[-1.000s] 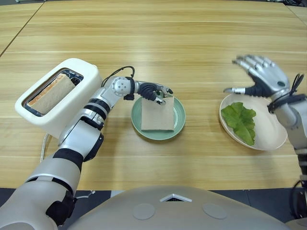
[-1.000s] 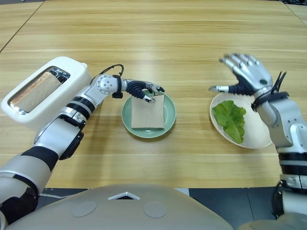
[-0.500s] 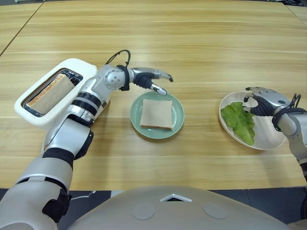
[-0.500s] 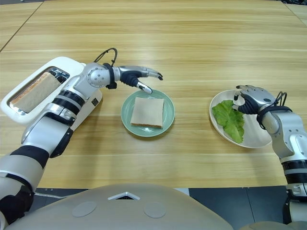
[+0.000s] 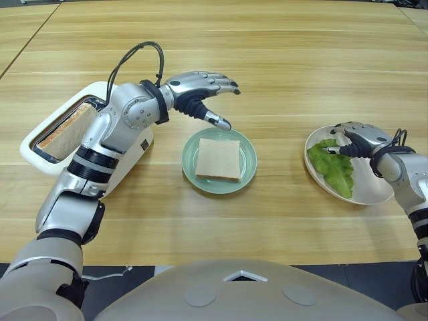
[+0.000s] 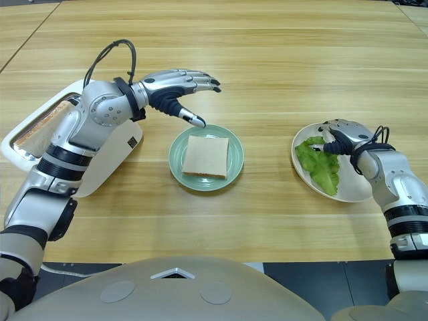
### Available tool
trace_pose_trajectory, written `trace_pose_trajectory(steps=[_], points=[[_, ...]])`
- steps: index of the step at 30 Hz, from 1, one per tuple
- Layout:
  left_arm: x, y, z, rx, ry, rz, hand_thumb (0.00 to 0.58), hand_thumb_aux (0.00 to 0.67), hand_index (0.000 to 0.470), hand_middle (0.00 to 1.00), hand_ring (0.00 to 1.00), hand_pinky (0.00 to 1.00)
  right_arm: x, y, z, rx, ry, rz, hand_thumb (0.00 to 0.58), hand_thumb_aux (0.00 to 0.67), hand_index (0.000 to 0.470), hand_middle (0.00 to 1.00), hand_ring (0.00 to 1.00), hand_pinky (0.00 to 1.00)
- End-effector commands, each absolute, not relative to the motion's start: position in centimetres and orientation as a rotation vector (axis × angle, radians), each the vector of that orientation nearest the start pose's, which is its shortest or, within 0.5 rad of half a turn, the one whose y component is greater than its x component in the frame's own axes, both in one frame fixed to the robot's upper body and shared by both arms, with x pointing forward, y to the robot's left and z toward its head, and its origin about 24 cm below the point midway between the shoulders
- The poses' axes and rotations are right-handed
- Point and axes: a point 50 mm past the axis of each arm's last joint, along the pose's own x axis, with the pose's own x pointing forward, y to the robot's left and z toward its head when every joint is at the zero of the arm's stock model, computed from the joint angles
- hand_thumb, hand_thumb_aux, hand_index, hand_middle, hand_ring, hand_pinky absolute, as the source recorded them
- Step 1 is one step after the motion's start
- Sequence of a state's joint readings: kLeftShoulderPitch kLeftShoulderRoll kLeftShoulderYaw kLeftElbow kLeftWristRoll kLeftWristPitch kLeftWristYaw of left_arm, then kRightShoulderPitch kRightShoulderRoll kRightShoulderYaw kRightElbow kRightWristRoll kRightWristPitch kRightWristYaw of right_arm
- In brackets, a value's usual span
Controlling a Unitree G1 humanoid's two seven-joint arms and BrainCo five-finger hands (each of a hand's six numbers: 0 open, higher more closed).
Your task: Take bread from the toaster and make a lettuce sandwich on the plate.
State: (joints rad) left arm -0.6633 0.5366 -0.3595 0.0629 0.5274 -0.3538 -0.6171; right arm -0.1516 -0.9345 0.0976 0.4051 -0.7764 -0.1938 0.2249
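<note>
I find the bread slice (image 5: 218, 159) flat and centred on the green plate (image 5: 251, 165): pale, near square, sides roughly parallel to the worktop (image 5: 281, 60) edge, open wood all round. My left hand (image 5: 200, 90) hovers splayed and empty beyond the plate's far rim. My right hand (image 5: 359, 138) is open over the far end of the lettuce (image 5: 332, 170), whose long axis runs far-to-near in the cream dish (image 5: 374, 194).

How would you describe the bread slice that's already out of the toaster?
On the wooden table, find the round green plate in the middle, between the white toaster and the cream plate of green lettuce. The square pale slice of bread lies flat on it, unlike the browner slice standing in the toaster's slot.
</note>
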Motion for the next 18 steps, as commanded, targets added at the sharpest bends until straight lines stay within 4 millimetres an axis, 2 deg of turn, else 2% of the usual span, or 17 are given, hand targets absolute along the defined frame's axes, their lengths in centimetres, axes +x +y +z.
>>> trace_pose_trajectory(steps=[1,3,6,7,9,11,14,18], points=[[30.8,9.5,17.6,1.409,-0.532,-0.908,0.000,0.000,0.000,0.00,0.00,0.00,26.6,-33.3,7.7,-1.679,0.348,0.337,0.429,0.328,0.230,0.00,0.00,0.00],[30.7,9.6,17.6,1.412,-0.532,-0.907,0.000,0.000,0.000,0.00,0.00,0.00,26.5,-33.2,7.6,-1.678,0.347,0.345,0.480,0.391,0.275,0.00,0.00,0.00],[30.5,9.9,18.1,1.417,-0.544,-0.900,0.000,0.000,0.000,0.00,0.00,0.00,26.4,-33.2,7.5,-1.672,0.355,0.358,0.472,0.381,0.267,0.00,0.00,0.00],[30.4,9.9,18.4,1.414,-0.556,-0.895,0.000,0.000,0.000,0.00,0.00,0.00,26.3,-33.2,7.5,-1.672,0.353,0.362,0.498,0.418,0.293,0.00,0.00,0.00],[30.2,9.9,18.8,1.406,-0.574,-0.884,0.000,0.000,0.000,0.00,0.00,0.00,26.4,-33.0,7.8,-1.678,0.327,0.355,0.557,0.536,0.376,0.00,0.00,0.00],[30.0,10.1,18.8,1.398,-0.576,-0.877,0.000,0.000,0.000,0.00,0.00,0.00,26.6,-32.7,8.4,-1.690,0.270,0.331,0.580,0.659,0.463,0.00,0.00,0.00],[29.9,10.7,17.8,1.349,-0.538,-0.880,0.000,0.000,0.000,0.00,0.00,0.00,26.7,-31.9,9.8,-1.677,0.146,0.302,0.580,0.670,0.470,0.00,0.00,0.00],[30.0,11.8,15.3,1.256,-0.449,-0.890,0.000,0.000,0.000,0.00,0.00,0.00,25.8,-30.2,12.3,-1.590,-0.056,0.307,0.580,0.670,0.470,0.00,0.00,0.00]])
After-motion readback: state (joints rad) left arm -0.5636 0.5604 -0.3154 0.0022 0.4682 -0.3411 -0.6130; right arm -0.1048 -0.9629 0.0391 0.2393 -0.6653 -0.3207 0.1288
